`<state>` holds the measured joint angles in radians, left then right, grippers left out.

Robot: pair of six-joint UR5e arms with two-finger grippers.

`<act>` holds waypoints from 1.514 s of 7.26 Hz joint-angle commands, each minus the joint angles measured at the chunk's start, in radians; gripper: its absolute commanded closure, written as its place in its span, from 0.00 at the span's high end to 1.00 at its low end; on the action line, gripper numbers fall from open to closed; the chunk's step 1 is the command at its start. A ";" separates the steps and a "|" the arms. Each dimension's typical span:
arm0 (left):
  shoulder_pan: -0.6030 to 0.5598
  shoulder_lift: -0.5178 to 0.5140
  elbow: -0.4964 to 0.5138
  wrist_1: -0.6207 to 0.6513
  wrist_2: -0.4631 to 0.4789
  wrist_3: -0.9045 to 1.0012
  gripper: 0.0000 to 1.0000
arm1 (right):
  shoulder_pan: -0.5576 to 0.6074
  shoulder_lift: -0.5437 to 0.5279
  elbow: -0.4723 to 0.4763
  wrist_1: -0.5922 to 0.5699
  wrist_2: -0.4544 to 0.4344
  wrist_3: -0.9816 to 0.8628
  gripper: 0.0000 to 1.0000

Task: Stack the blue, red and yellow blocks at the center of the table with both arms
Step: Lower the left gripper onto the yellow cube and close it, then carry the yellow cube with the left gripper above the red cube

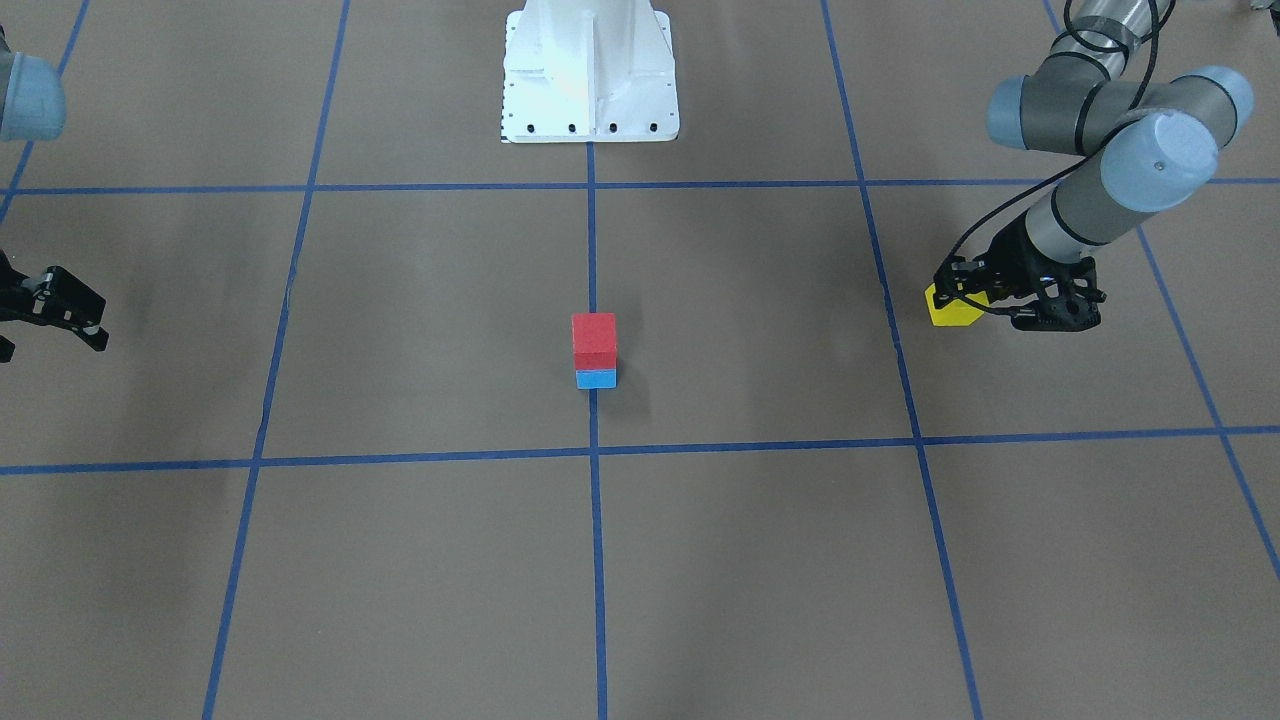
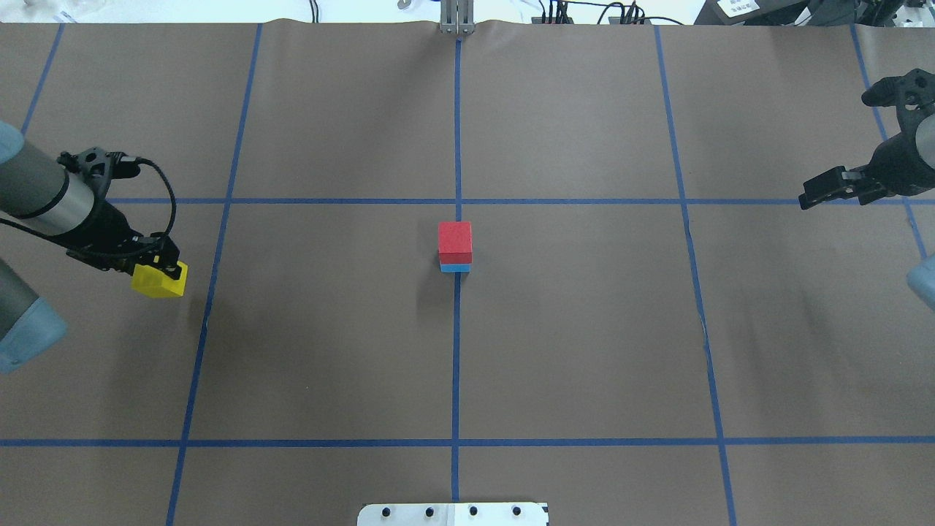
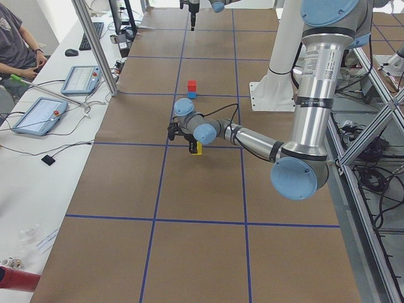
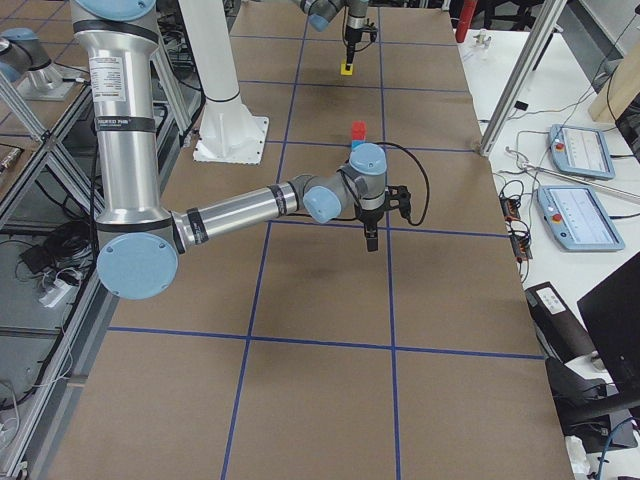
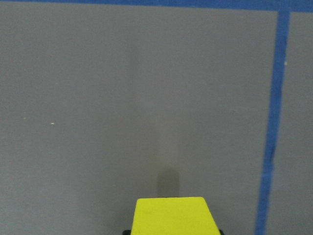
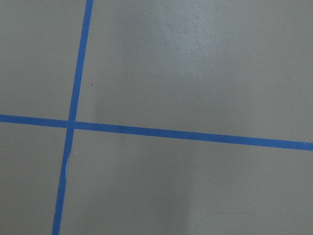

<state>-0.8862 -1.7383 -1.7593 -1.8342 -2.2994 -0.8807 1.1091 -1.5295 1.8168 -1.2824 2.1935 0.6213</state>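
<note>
At the table's center the red block [image 2: 455,241] sits on the blue block [image 2: 455,268], over a tape line; the pair also shows in the front view as red block [image 1: 594,342] on blue block [image 1: 596,379]. My left gripper [image 2: 166,272] is shut on the yellow block [image 2: 155,282], far out on my left side and a little above the table [image 2: 329,351]. In the left wrist view the yellow block [image 5: 170,216] fills the bottom edge. My right gripper [image 2: 814,196] hangs open and empty far to the right, well clear of the stack.
The white pedestal base [image 1: 590,75] stands at the robot's side of the table. In the left side view a seated person [image 3: 16,38] is at a side bench with tablets [image 3: 41,115] and an aluminium post [image 3: 95,44].
</note>
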 commanded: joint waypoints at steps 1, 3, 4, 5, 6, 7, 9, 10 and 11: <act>0.004 -0.311 -0.051 0.322 0.041 -0.079 0.00 | 0.000 0.000 0.004 0.000 0.000 -0.002 1.00; 0.160 -0.500 -0.043 0.400 0.189 -0.197 0.00 | 0.002 -0.003 0.003 0.000 -0.001 -0.002 1.00; 0.199 -0.597 0.034 0.401 0.249 -0.205 0.00 | 0.002 -0.004 0.003 0.000 -0.001 -0.003 1.00; 0.219 -0.703 0.147 0.401 0.258 -0.228 0.00 | 0.002 -0.006 -0.004 0.000 -0.003 -0.006 1.00; 0.225 -0.792 0.256 0.401 0.256 -0.238 0.00 | 0.002 -0.006 -0.014 0.000 -0.006 -0.005 1.00; 0.227 -0.825 0.320 0.398 0.255 -0.238 0.00 | 0.003 -0.006 -0.011 0.002 -0.006 -0.006 1.00; 0.227 -0.836 0.351 0.397 0.255 -0.236 0.00 | 0.002 -0.006 -0.010 0.002 -0.005 -0.002 1.00; 0.230 -0.840 0.360 0.397 0.253 -0.238 0.00 | 0.002 -0.006 -0.005 0.000 -0.005 0.000 1.00; 0.237 -0.849 0.366 0.397 0.253 -0.239 0.00 | 0.002 -0.006 -0.007 0.002 -0.005 0.000 1.00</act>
<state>-0.6557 -2.5770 -1.4050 -1.4372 -2.0458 -1.1181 1.1106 -1.5355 1.8094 -1.2817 2.1888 0.6202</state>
